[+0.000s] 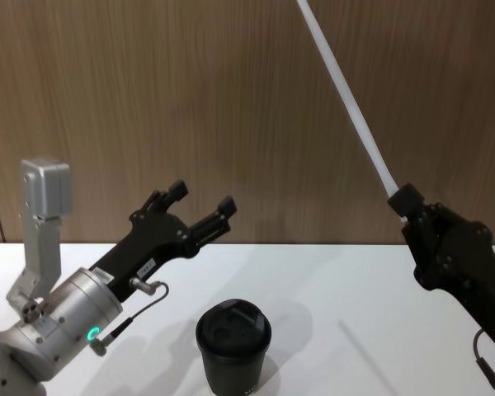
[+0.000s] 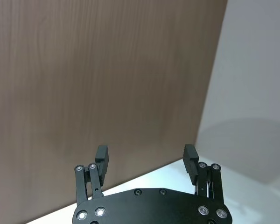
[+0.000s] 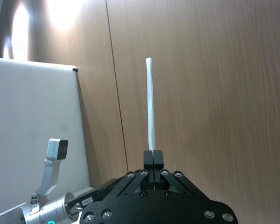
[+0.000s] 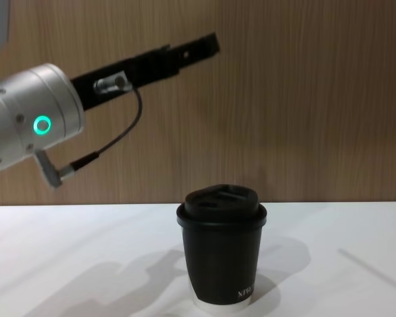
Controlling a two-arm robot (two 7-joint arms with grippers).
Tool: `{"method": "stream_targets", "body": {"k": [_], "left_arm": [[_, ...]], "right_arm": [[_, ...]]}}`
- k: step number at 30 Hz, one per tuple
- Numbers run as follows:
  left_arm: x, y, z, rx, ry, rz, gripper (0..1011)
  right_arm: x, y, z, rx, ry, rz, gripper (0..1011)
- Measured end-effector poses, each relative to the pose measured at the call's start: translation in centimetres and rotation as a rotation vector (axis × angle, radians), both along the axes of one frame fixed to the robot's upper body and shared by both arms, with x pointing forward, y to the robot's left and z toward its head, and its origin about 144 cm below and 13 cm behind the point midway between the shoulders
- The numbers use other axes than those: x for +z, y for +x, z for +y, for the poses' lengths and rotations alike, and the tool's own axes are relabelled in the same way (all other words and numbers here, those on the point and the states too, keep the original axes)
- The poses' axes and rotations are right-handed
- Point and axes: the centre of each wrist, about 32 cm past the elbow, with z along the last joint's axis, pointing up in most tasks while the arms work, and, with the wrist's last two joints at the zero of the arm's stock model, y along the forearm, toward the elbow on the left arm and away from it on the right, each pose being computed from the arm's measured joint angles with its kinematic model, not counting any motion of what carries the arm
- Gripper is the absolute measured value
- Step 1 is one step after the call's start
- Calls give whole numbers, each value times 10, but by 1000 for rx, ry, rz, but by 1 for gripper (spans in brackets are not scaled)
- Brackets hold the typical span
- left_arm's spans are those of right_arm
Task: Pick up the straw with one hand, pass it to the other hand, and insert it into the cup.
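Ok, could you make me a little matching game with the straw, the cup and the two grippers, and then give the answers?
1 straw
2 cup
3 left gripper
4 right gripper

A open, holding nothing
B white, slanting up in the air
C shut on the straw
D black, standing on the table

Pairs: 1-B, 2-D, 3-A, 4-C

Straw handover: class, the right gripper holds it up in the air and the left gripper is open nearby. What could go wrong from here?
1. The right gripper pinches the straw at its very end, so the long free length may swing or slip when the open left gripper closes on it.
2. The cup wears a domed lid; a tilted straw might skid off the lid and tip the cup.
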Motion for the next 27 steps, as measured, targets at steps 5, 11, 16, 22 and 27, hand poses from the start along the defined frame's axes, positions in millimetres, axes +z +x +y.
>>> {"method": "stream_targets", "body": {"k": [5,11,16,22,27], "left_arm": [[5,6,-3,-70,-85,7,1003],[10,14,-9,-146,-174,15,1003],[15,21,-16,-224,-256,23,1003],[21,30,-26,-316,-342,31,1003],[26,35,-34,-391,-399,35,1003]], "right_arm": [[0,0,0,0,0,0,6],[0,0,0,0,0,0,6],[0,0,0,0,0,0,6],[0,0,0,0,0,0,6],[0,0,0,0,0,0,6]]}}
